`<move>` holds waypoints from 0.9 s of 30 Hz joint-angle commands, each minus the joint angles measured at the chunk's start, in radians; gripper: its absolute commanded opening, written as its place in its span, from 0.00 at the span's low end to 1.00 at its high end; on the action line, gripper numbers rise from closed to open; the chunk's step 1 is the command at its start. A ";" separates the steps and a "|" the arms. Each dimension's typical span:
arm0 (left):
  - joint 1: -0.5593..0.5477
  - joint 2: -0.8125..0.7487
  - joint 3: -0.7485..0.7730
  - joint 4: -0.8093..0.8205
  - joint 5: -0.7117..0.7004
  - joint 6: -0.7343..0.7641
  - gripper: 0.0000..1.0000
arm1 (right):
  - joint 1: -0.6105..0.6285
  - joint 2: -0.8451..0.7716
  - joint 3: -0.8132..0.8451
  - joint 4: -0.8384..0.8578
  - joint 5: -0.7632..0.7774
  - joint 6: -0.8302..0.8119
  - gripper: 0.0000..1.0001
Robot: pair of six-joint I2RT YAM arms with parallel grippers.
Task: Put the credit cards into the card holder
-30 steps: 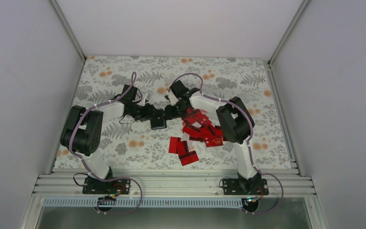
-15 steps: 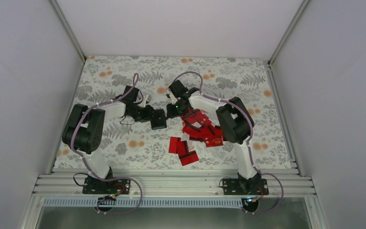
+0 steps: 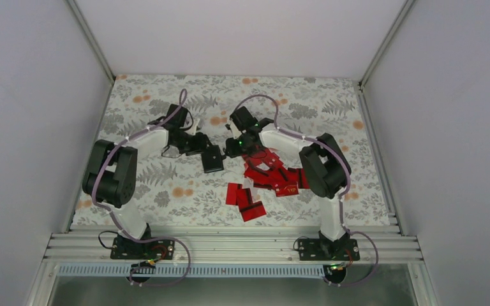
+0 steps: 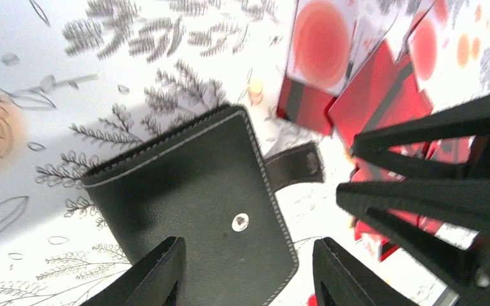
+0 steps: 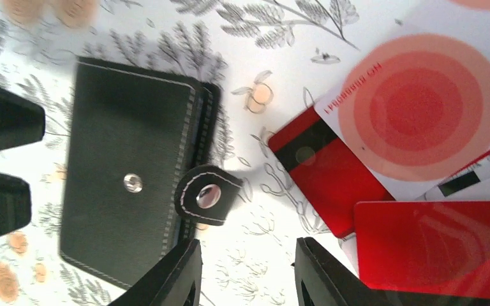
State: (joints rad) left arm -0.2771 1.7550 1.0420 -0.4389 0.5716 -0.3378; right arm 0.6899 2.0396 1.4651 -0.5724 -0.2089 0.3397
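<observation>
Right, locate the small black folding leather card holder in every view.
Top external: small black folding card holder mid-table.
Left wrist: card holder lower centre.
Right wrist: card holder left half.
Shared landmark: red plastic credit cards beside it.

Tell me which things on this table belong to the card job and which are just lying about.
Part of the job: the black card holder, folded shut, snap tab undone; the red credit cards piled beside it; a white card with red circles among them.
Just there: the floral table cover; the aluminium rail at the near edge.
</observation>
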 commanded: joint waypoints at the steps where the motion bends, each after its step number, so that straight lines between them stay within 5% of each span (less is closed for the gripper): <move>1: 0.001 -0.057 0.081 -0.129 -0.061 0.040 0.52 | -0.010 -0.041 -0.004 0.055 -0.060 0.008 0.38; 14: 0.003 -0.074 -0.073 -0.080 -0.050 0.069 0.45 | -0.120 -0.074 -0.009 0.110 -0.325 0.086 0.38; 27: 0.002 0.012 -0.069 -0.006 0.013 0.055 0.38 | -0.127 0.063 -0.003 0.146 -0.476 0.122 0.26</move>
State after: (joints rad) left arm -0.2771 1.7447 0.9695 -0.4778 0.5442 -0.2806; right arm 0.5610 2.0720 1.4624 -0.4637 -0.6052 0.4465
